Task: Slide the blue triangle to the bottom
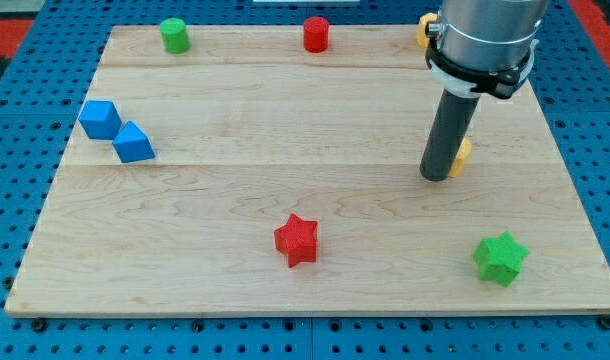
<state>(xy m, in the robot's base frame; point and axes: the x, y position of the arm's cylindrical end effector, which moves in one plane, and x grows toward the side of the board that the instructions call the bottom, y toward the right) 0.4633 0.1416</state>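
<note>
My tip point(436, 177) is down on the wooden counter point(285, 130) at the view's right, roughly mid-height. No jaws on this rig, just the dark rod, so there is no jaw state to tell.

A yellow block point(463, 155), mostly hidden behind the rod, sits just beside my tip on its right; shape unclear, and I cannot tell whether they touch. A second yellow block point(423, 30) peeks out at the view's top right, behind the arm's grey body; shape unclear too.

The blue triangle point(133, 143) is at the view's left edge, about mid-height, well apart from my tip, across the counter. A blue cube point(100, 119) sits just up-left of it; they are touching or nearly so.

A green cylinder point(174, 35) stands at the top left, a red cylinder point(316, 34) at the top centre. A red star point(296, 240) lies at bottom centre, down-left of my tip. A green star point(501, 258) lies at bottom right, below my tip and slightly right.

The counter rests on a blue pegboard point(25, 60).
</note>
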